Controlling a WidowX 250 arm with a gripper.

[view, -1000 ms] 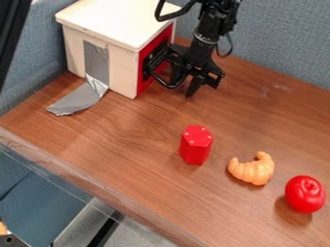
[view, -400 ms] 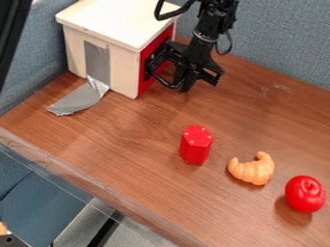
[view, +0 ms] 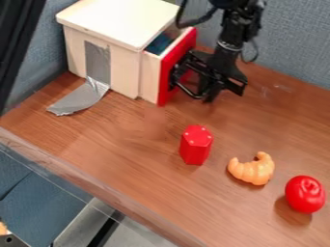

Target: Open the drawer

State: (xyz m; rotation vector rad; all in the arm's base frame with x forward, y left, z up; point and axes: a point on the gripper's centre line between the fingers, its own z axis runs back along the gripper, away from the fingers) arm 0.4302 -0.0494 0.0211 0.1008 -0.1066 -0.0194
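Note:
At the upper middle, the black gripper (view: 207, 95) hangs low over the table, its fingers together around the black handle (view: 184, 89) of the drawer. The drawer (view: 150, 77), with a red front (view: 169, 72), stands partly pulled out of the right side of the white wooden cabinet (view: 122, 24). Something dark blue (view: 158, 44) shows inside the drawer through the gap at its top. Where the fingers meet the handle is partly hidden by the gripper's own body.
A red hexagonal block (view: 196, 145) stands at the table's middle, with a toy croissant (view: 253, 169) and a red toy fruit (view: 305, 194) to its right. Silver tape (view: 78, 99) trails from the cabinet's front-left side onto the table (view: 129, 144). Grey-blue partitions (view: 293, 43) rise behind.
The gripper's spread fingers have come together at the handle, and the gripper has moved right. The drawer has slid out with it, exposing its side and part of its inside.

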